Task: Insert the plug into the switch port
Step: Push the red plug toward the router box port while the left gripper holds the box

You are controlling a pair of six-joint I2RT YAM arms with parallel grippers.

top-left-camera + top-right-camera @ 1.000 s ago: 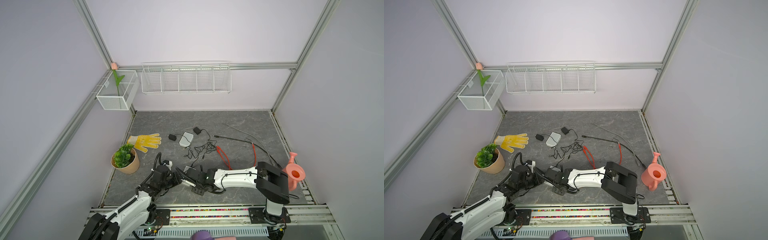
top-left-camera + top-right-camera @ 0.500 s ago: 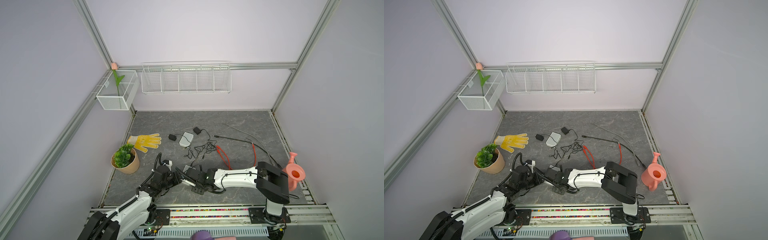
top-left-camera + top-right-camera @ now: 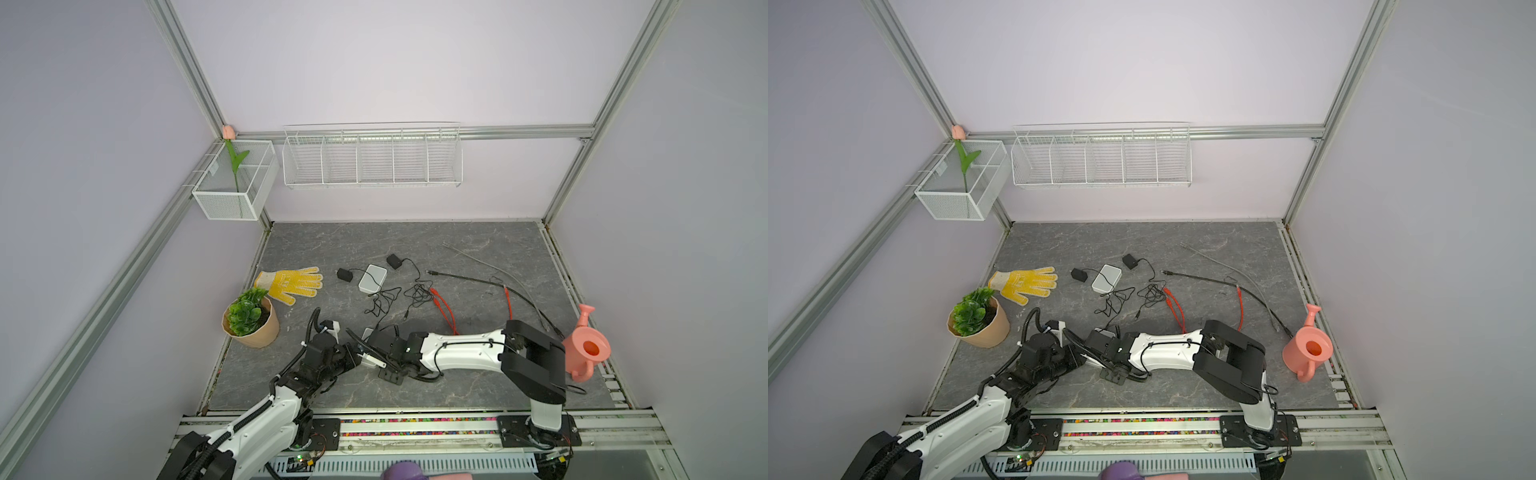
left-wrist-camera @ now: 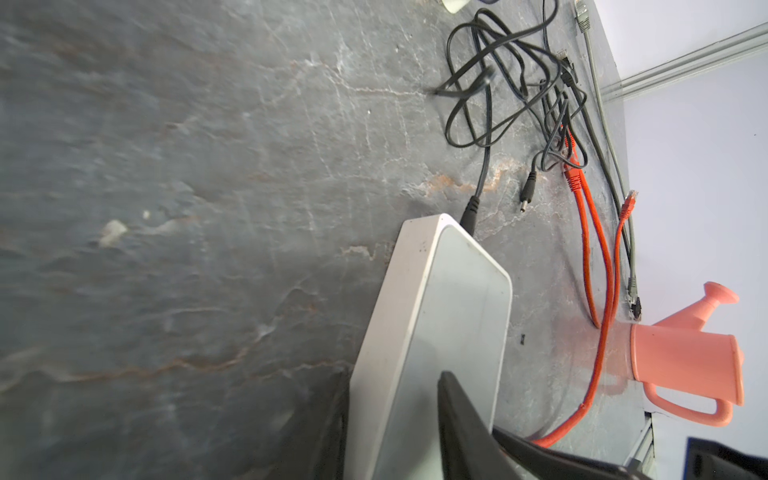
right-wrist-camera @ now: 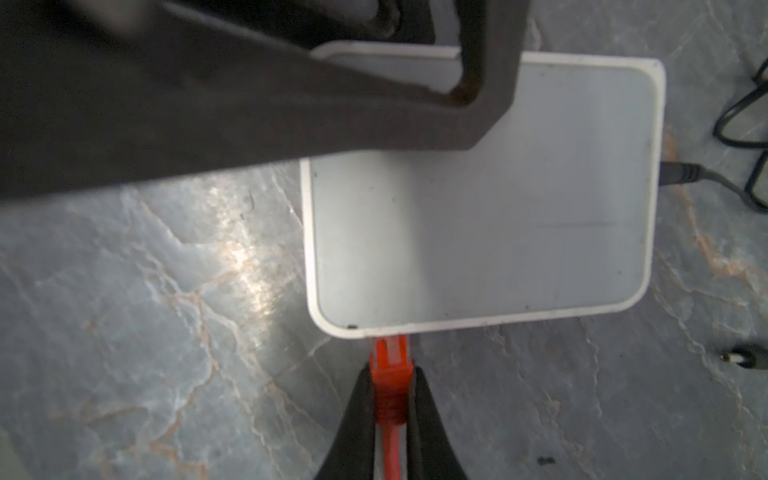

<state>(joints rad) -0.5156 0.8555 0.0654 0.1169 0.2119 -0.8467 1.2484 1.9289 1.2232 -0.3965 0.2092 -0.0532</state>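
— Barely anything is shifting since a second ago; your arms are holding place.
— And the tools?
— Your right tool (image 5: 391, 376) is pinching the orange plastic plug (image 5: 390, 353), whose tip is touching the flat white plastic switch (image 5: 478, 232). Your left tool (image 4: 395, 386) is clamping that switch's end on the grey marbled bench (image 5: 166, 311).

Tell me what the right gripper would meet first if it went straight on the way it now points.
The white switch. The right gripper, shut on the orange plug, points at its side, where the plug's tip already seems to touch.
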